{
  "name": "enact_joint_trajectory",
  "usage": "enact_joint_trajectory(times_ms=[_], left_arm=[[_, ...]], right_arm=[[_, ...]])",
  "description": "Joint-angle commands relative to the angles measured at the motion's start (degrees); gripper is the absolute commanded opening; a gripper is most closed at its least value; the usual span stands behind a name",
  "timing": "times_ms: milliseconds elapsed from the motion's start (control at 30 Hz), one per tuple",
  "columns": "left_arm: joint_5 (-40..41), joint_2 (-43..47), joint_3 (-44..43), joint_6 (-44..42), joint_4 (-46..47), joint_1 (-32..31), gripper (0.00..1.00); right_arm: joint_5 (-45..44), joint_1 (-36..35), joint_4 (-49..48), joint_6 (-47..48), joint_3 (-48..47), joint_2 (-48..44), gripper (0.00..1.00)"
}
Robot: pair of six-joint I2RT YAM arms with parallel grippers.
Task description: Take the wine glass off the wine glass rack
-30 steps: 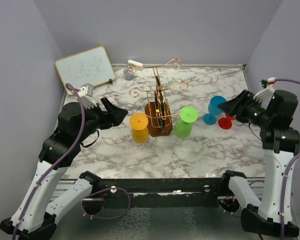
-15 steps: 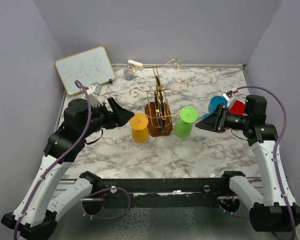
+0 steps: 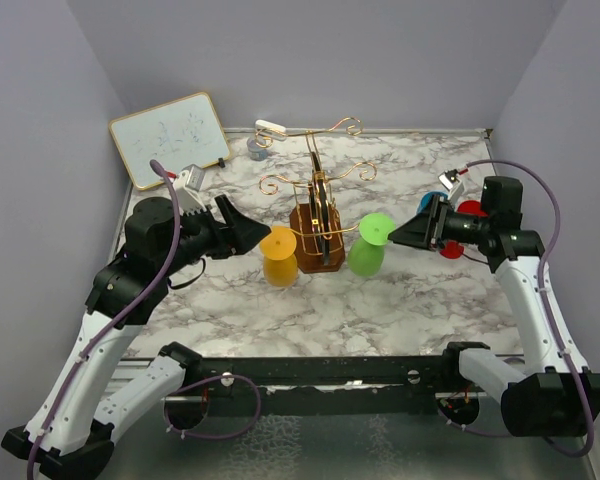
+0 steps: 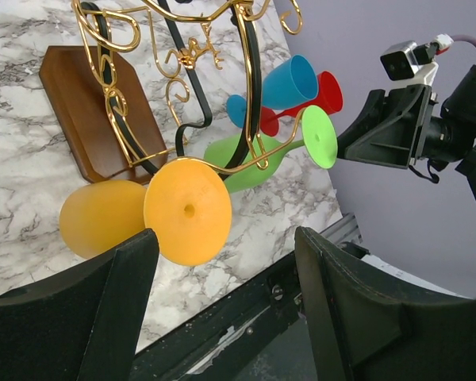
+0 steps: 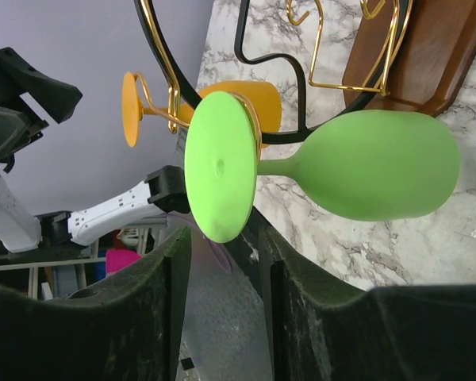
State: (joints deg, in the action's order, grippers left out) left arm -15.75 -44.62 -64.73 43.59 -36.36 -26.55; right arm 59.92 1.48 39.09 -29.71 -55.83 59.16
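The gold wire wine glass rack (image 3: 318, 190) stands on its brown wooden base (image 3: 317, 245) at mid table. An orange wine glass (image 3: 278, 255) hangs on its left arm and a green wine glass (image 3: 370, 245) on its right arm, both bowl down. My left gripper (image 3: 252, 234) is open, just left of the orange glass's foot (image 4: 188, 210), with nothing between the fingers. My right gripper (image 3: 395, 236) is open, and the edge of the green glass's foot (image 5: 220, 167) sits at its fingertips (image 5: 155, 262). The left gripper (image 4: 222, 278) and the right gripper (image 5: 222, 270) show in their wrist views.
A blue glass (image 3: 438, 205) and a red glass (image 3: 467, 212) stand on the marble behind my right gripper. A small whiteboard (image 3: 170, 135) leans at the back left. A tape roll (image 3: 257, 148) and a white object (image 3: 270, 127) lie at the back.
My right arm has swung left from the table's right side up to the green glass's foot. My left gripper has moved a little right toward the orange glass.
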Motion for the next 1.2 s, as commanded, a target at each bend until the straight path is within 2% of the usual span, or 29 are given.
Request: enact_joint_trajectory(times_ms=[0, 267, 400, 767, 933, 1167], left_arm=[[-2.10, 0.92, 0.23, 0.22, 1.74, -0.09, 0.72], [-2.16, 2.39, 2.00, 0.68, 2.09, -0.09, 0.71], [-2.05, 3.02, 2.54, 1.16, 2.14, -0.13, 0.71], [-1.58, 4.29, 3.43, 1.68, 1.47, -0.09, 0.71], [-1.29, 5.26, 3.17, 1.94, 0.43, -0.09, 0.71], [-1.29, 6.66, 2.60, 2.69, -0.61, -0.06, 0.71]], right_arm=[[2.54, -0.38, -4.53, -0.25, -0.86, 1.06, 0.39], [3.68, -1.40, -7.50, -0.83, -0.28, 3.07, 0.36], [4.20, -1.94, -8.90, -1.48, 0.62, 3.51, 0.31], [3.36, -2.27, -8.44, -1.72, 1.00, 4.05, 0.06], [2.90, -2.27, -10.66, -5.62, 2.09, 2.33, 0.01], [-1.77, -2.27, -11.99, -15.55, 1.83, -1.92, 0.01]])
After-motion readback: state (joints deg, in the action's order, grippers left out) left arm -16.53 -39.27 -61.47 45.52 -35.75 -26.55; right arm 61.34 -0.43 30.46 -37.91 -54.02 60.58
